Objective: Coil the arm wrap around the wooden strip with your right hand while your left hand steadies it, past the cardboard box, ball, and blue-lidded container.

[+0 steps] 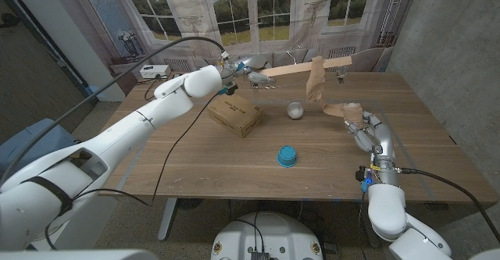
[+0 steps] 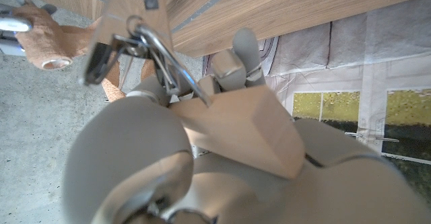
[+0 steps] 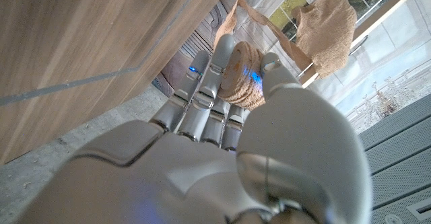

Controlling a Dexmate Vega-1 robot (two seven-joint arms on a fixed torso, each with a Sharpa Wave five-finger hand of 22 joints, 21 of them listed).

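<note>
Over the far side of the bench [image 1: 195,147], our left hand [image 1: 228,76] is gripping the stiff strip [image 1: 312,68]. Our right hand [image 1: 366,127] is pinching the soft, floppy wrap [image 1: 316,80] by its roll, already partly coiled.

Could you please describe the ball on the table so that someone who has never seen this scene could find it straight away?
Start from the wooden table and look to its middle, toward the far side. The ball lies there, between the cardboard box on its left and the tan arm wrap hanging off the wooden strip behind it. It is the only small, round, silvery-white thing; the blue-lidded container sits nearer the robot.
</note>
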